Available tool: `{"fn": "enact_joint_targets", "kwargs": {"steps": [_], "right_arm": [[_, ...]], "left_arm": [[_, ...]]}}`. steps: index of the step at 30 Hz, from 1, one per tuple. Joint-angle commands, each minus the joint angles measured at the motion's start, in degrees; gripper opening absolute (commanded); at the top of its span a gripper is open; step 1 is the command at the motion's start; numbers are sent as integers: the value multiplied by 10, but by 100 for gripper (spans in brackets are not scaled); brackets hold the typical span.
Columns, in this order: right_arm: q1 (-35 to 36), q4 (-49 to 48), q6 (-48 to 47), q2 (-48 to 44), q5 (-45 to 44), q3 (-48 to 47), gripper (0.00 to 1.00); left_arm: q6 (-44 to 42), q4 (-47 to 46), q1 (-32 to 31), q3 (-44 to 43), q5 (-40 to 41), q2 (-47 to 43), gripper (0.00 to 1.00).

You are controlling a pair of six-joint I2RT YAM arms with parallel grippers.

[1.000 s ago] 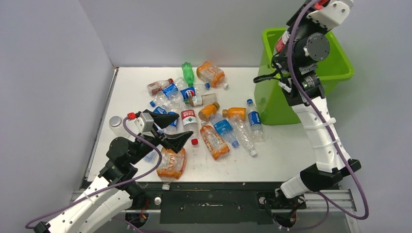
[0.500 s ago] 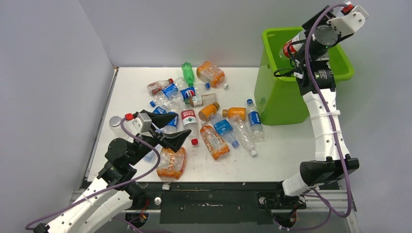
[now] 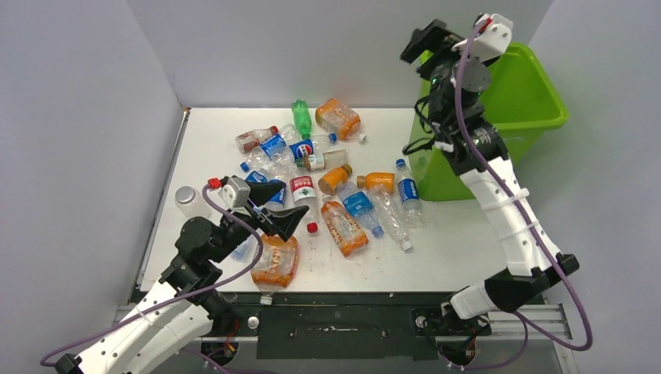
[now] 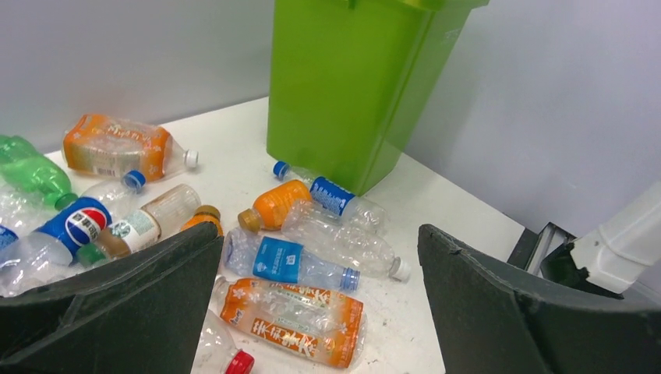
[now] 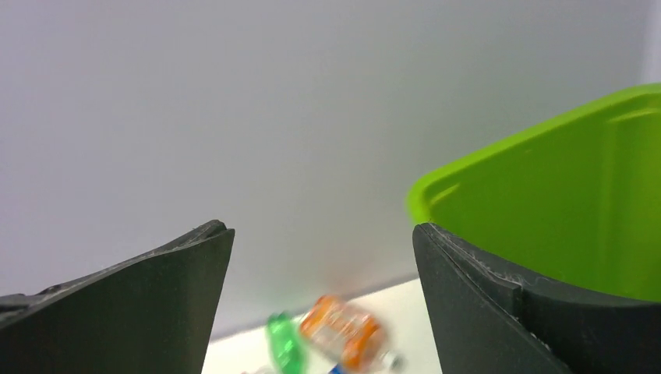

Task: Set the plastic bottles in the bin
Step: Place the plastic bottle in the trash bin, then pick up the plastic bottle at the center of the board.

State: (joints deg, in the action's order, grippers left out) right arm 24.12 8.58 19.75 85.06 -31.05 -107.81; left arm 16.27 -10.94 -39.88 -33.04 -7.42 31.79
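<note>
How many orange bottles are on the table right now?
5 orange bottles: one at the far edge beside the green bottle, two side by side mid-pile, one nearer the front, one crushed, near the left gripper. Others may be hidden.

The large lime-green plastic bin (image 3: 522,86) stands upright at the surface's far right corner. Small crushed clear plastic bottles (image 3: 327,179) with blue, red and orange labels lie on their sides across the middle. A green bottle (image 3: 301,117) lies nearest the far edge, a blue-labelled bottle (image 3: 406,191) just beside the bin, and a flattened orange-labelled bottle (image 3: 274,261) towards the near edge.
</note>
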Motion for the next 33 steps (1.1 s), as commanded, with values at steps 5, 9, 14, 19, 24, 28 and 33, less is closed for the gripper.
{"fn": "enact_joint_targets", "kwargs": {"steps": [5, 9, 14, 19, 24, 28, 33], "right_arm": [[216, -16, -7, -161, 34, 174, 88], [254, -27, 41, -247, 79, 359, 88], [272, -13, 96, -322, 125, 531, 87], [282, -7, 128, -362, 128, 648, 87], [283, -10, 145, -396, 120, 706, 87], [284, -18, 156, -410, 131, 732, 87], [285, -48, 156, -428, 137, 766, 88]], "left_arm": [[-5, 54, 4, -47, 54, 47, 96], [-5, 103, 4, -82, 83, 95, 96], [15, 169, 11, -110, 172, 135, 96], [43, 205, 34, -129, 226, 157, 96], [50, 254, 46, -144, 321, 176, 96], [49, 360, 97, -197, 451, 221, 96], [61, 450, 210, -268, 419, 253, 96]]}}
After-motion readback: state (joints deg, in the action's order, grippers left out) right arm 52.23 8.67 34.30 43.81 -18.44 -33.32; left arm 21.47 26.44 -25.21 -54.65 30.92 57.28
